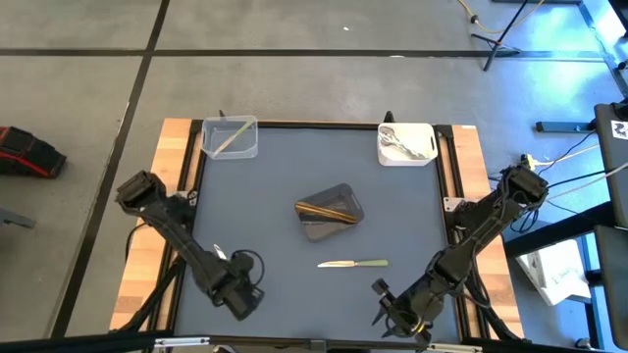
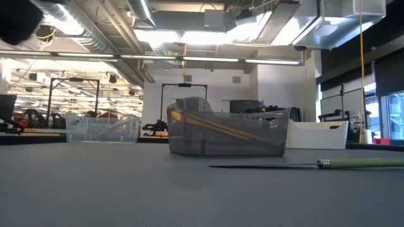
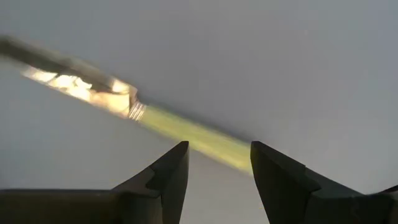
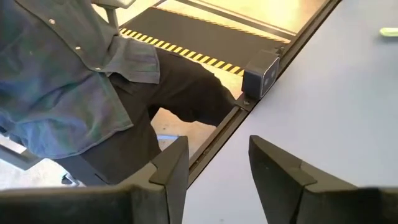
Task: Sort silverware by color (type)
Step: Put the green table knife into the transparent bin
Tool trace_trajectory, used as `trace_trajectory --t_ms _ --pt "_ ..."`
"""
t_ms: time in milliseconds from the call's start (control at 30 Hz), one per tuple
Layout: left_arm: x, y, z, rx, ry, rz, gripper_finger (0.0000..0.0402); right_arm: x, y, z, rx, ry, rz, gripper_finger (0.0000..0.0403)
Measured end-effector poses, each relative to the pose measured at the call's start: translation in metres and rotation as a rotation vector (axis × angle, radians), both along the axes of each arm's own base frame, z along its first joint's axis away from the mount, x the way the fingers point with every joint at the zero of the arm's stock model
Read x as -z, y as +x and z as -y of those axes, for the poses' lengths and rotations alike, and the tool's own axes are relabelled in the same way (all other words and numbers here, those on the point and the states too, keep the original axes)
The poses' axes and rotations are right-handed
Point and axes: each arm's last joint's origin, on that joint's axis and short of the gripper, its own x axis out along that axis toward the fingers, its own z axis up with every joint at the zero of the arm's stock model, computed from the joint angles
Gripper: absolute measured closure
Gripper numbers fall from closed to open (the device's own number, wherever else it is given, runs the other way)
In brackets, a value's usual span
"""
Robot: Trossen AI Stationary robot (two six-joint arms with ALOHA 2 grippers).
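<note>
Flat on the table, green-handled knife (image 1: 352, 264) lies crosswise, handle rightward.

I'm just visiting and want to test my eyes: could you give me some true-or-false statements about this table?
1. Two green-handled knives lie loose on the grey mat. True.
2. The white tub holds gold pieces. False: it holds silver spoons; the gold pieces are in the dark tub.
3. The right claw grips a spoon. False: it is open and empty.
4. The left claw is open. True.
5. The dark tub stands mid-mat. True.
</note>
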Motion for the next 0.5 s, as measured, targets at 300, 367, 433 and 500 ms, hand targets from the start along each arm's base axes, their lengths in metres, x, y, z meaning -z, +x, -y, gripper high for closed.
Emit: trace_trajectory --t_ms 300,367,433,500 --pt "0.014 -0.012 0.010 -0.176 0.069 -0.016 0.0234 0.006 0.002 -0.001 0.031 0.012 -0.039 0.0249" --pt "0.021 -0.015 0.011 -0.188 0.074 -0.053 0.0234 0.010 0.003 -0.002 0.033 0.004 -0.047 0.0249" --pt "0.028 -0.017 0.010 -0.203 0.091 -0.073 0.0234 0.012 0.004 -0.002 0.034 0.001 -0.050 0.0249" --pt "0.032 -0.018 0.009 -0.211 0.104 -0.082 0.0234 0.013 0.004 -0.003 0.035 0.000 -0.050 0.0249"
